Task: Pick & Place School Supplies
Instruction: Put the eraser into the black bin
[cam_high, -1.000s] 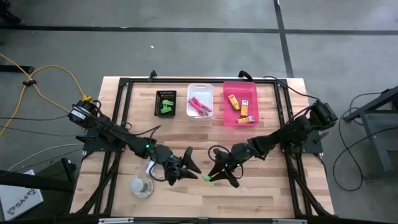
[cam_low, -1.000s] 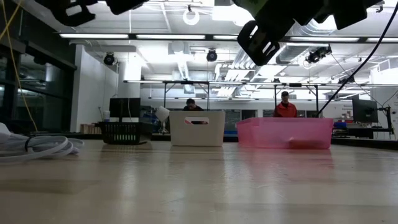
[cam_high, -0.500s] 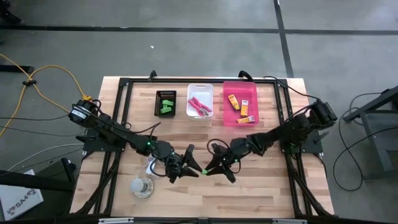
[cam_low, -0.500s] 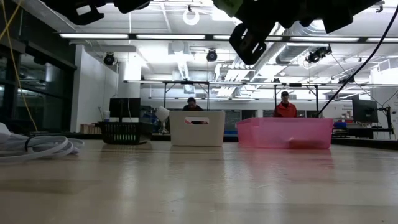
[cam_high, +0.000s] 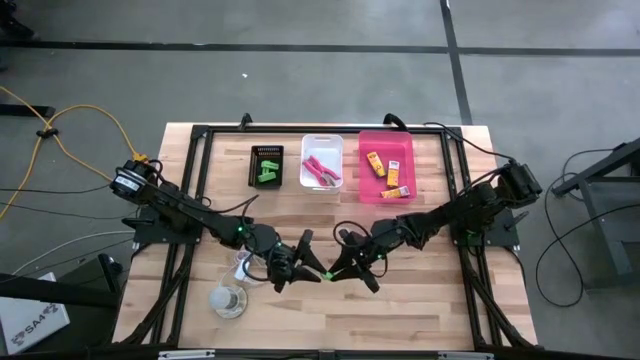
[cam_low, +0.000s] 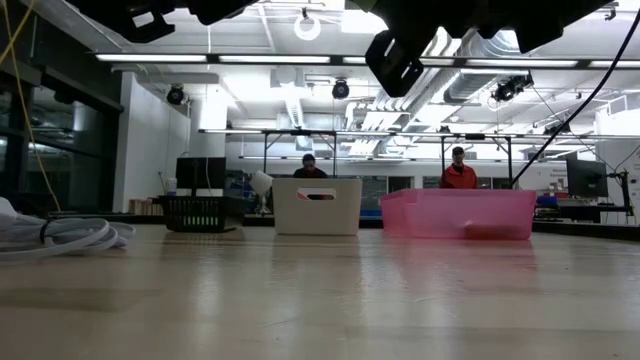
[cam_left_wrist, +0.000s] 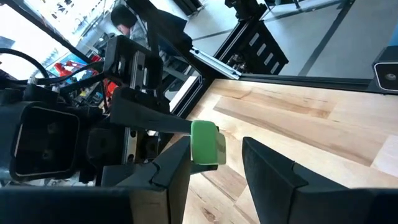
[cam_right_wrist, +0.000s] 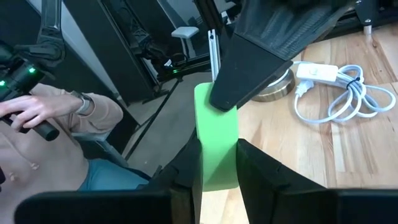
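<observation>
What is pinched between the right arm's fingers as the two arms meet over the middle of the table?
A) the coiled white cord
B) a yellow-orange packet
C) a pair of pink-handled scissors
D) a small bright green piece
D: the right wrist view shows the green piece clamped between the right gripper's two dark fingers, with the left gripper open close beside it, as the left wrist view shows.

Two dark robot arms reach in from opposite sides and meet tip to tip above the near middle of the table. The right gripper (cam_high: 340, 271) pinches a small green piece (cam_right_wrist: 216, 144) between its closed fingers. The left gripper (cam_high: 303, 258) faces it with jaws parted, one finger (cam_left_wrist: 166, 167) on each side of that piece's free end.
</observation>
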